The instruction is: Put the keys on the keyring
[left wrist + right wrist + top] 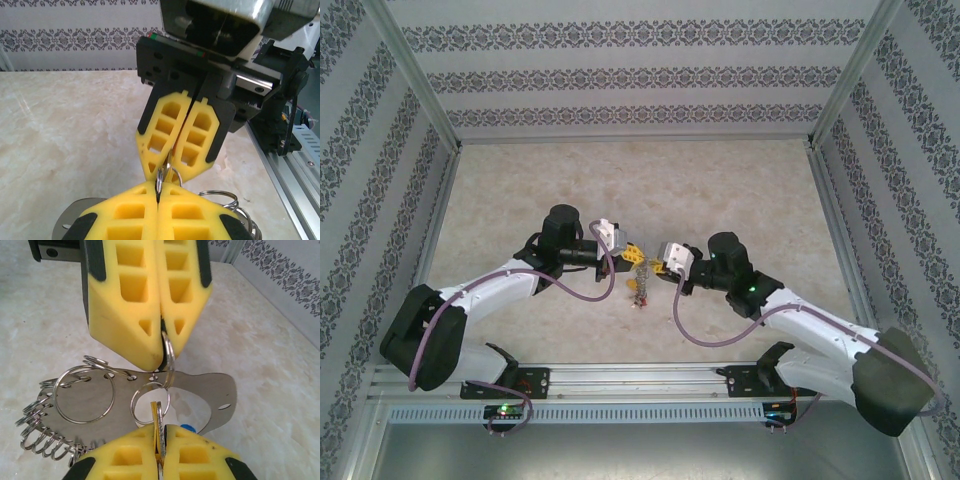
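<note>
My two grippers meet tip to tip over the middle of the table. The left gripper (159,192) is shut on a small split ring (168,354), seen edge-on. This ring hangs at the holes of the keyring (220,390), a thin flat grey metal loop. The right gripper (159,434) is shut on a key (159,415) with a yellow tag, also edge-on. The key's top sits inside a second small ring (137,407) linked to the first. A blue tag (186,428) peeks out behind my right fingers. From above, the left gripper (632,257) and right gripper (656,265) touch, with the bunch (640,293) dangling below.
Several more split rings (82,392) hang from the keyring's left side, with a crowded row of them (42,432) at its lower left. A marbled tabletop (720,190) lies beneath, with patterned walls around it and an aluminium rail (292,165) at the near edge.
</note>
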You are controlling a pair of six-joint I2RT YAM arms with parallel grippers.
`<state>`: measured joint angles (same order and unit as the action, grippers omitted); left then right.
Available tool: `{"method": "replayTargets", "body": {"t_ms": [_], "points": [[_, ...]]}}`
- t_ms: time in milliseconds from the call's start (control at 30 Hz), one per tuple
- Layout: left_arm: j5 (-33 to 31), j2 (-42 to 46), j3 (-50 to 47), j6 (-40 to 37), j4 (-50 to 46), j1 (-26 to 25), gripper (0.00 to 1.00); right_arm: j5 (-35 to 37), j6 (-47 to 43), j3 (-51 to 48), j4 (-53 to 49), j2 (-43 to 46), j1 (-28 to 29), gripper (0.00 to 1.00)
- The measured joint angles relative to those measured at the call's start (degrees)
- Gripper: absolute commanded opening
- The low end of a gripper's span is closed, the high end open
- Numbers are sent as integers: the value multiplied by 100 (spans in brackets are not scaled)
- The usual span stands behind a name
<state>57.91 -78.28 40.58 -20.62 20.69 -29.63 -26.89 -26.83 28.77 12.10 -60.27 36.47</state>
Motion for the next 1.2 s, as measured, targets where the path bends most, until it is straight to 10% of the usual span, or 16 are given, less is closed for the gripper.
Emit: {"method": "replayTargets", "body": {"t_ms": [967, 1200], "points": [[13, -111, 72, -20, 46, 0, 0, 140, -570, 1108, -1578, -70, 2, 0], [26, -208, 74, -9, 46, 0, 0, 1735, -1377, 1958, -2721, -306, 796, 0]]}}
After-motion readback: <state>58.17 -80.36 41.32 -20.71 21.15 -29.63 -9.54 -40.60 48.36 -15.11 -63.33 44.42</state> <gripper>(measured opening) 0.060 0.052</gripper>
